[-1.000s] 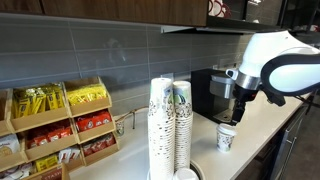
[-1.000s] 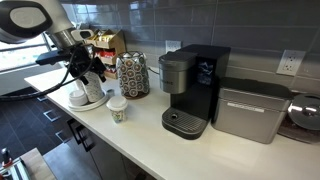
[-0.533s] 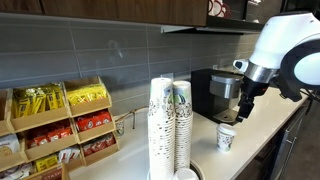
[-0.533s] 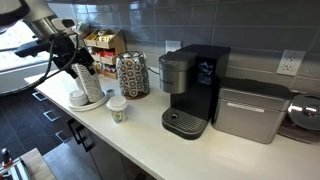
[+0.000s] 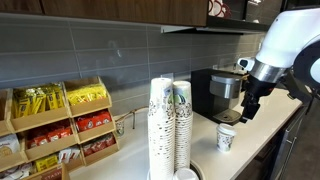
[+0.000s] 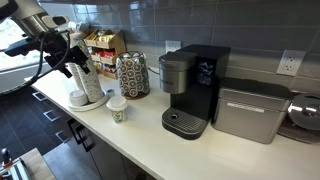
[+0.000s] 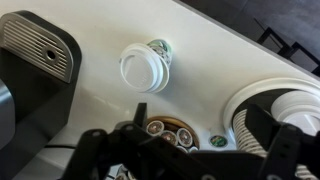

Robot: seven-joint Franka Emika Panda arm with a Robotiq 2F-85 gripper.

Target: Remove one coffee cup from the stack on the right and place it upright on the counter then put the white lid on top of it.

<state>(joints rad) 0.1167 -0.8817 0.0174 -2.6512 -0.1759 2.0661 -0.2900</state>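
One lidded coffee cup (image 6: 117, 112) upright on cream counter (image 6: 150, 145), grey tiled wall (image 6: 250, 30), end effector (image 5: 245, 114) open, empty.

Legible text: none.
- Tall stack of white paper cups (image 5: 182, 125), well apart from the black coffee machine (image 5: 215, 92): round green mark near the top, lettering unreadable.
- Yellow and red snack packets (image 5: 75, 110) in wooden racks, farther from the machine: print too small.
- Dark red sign (image 5: 216, 9) above the machine: white marking, cropped, illegible.
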